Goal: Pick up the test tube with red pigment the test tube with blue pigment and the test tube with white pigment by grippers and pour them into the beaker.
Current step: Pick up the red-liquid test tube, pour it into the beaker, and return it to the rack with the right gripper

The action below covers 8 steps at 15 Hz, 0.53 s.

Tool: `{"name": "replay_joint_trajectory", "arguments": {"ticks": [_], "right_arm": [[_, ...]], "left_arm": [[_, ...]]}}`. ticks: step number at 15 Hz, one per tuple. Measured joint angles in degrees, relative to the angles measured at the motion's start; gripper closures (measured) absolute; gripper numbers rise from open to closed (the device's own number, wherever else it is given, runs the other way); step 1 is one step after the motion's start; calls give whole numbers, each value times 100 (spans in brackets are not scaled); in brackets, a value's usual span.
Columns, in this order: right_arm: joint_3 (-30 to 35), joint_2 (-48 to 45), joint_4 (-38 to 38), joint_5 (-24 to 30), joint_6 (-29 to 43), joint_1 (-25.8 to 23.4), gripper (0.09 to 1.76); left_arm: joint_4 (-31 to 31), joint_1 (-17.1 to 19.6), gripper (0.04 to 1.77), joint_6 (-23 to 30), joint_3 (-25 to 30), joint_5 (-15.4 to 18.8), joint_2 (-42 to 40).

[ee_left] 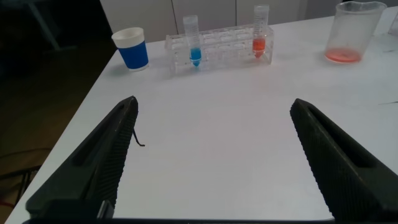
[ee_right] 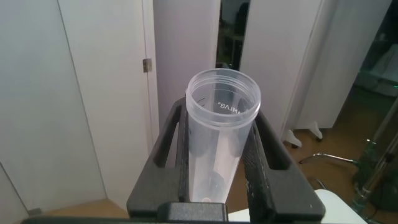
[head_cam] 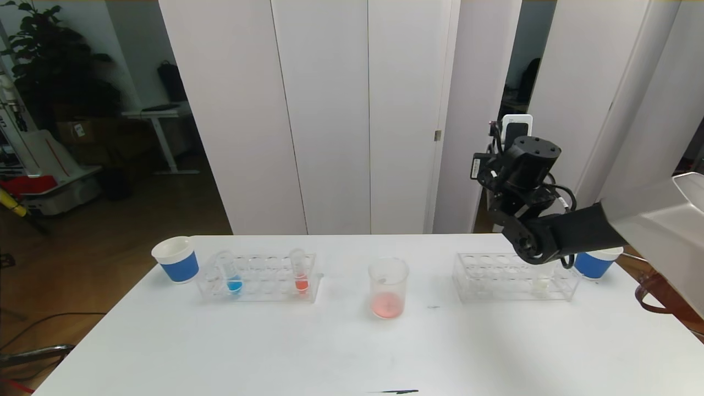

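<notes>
Right pincer (ee_right: 214, 165) is clamped on a clear tube (ee_right: 221, 134), mouth up, raised at the right of the head frame above the right-hand rack (head_cam: 514, 278). I judge this is an emptied tube, though its bottom is hidden between the fingers, so I cannot confirm it.

Left pincer (ee_left: 211, 162) is well above the desk (head_cam: 330, 352), spread wide and gripping nothing.

Risks as I see them: the tube is smooth and slim, so it could slip or twist in the grip while I swing it away from the beaker (head_cam: 388, 288). Tipping too early would spill on the desk, and a tilt off the narrow rim would miss. Coming in low could knock the light beaker over.

Centre frame, the beaker stands upright with a thin reddish layer at its bottom. At left, the test tube with blue pigment (head_cam: 229, 273) stands in the left rack (head_cam: 258, 278), beside an orange-red tube (head_cam: 300, 272).
</notes>
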<state>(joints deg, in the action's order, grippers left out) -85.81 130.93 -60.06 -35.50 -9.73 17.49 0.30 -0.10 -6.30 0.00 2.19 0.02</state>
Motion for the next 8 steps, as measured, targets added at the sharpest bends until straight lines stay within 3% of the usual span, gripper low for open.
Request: {"name": "replay_joint_trajectory", "arguments": {"ticks": [8], "right_arm": [[371, -808, -372, 11, -49, -1438, 128]], "left_arm": [[2, 0, 6, 0, 0, 0, 0]]}}
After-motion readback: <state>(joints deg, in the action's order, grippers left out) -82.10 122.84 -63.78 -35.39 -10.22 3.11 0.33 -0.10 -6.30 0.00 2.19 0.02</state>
